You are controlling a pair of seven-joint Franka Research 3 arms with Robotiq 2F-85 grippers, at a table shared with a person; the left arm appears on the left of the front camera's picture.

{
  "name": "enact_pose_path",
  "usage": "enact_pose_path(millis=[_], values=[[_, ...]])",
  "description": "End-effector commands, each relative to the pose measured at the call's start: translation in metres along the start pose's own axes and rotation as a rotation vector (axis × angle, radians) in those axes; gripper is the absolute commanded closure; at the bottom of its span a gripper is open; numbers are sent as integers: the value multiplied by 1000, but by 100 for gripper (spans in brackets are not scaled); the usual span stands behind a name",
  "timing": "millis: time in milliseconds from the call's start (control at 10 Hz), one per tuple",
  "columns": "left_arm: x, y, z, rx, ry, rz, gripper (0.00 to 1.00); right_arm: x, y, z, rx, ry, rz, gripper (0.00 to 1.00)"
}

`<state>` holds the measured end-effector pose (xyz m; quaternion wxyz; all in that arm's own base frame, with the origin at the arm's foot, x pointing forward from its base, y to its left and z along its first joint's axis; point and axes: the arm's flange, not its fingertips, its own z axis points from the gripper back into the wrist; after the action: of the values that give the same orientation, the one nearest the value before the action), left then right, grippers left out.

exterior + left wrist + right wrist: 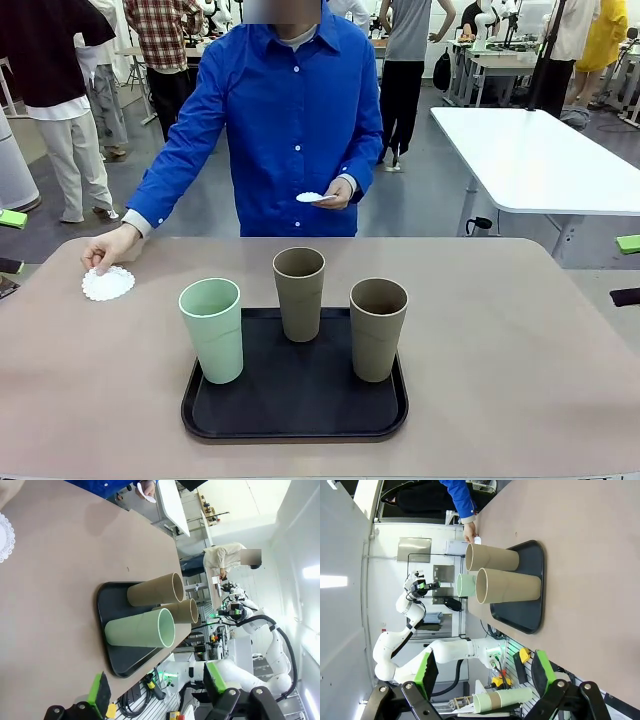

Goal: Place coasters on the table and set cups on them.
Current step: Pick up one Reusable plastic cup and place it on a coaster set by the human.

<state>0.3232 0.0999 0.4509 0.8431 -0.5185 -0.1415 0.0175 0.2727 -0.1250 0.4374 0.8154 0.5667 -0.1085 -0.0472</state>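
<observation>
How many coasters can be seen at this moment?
2: one coaster flat on the table, touched by the person's hand; a second coaster held in their other hand. More may be stacked beneath it.

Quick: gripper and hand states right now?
Left gripper: open, empty.
Right gripper: open, empty.
Person's right hand: fingers on a coaster lying on the table.
Person's left hand: holding a second coaster.

Matt grn cup (212,335), paper coaster (108,284)
</observation>
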Motion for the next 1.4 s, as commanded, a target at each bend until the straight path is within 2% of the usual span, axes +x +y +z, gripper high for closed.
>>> enact_pose_path(millis=[0,1300], values=[[0,0,1,-12,-2,-2,0,2,0,-1,19,-2,8,0],[-1,0,0,-3,2,1,0,2,0,-1,19,-2,8,0]])
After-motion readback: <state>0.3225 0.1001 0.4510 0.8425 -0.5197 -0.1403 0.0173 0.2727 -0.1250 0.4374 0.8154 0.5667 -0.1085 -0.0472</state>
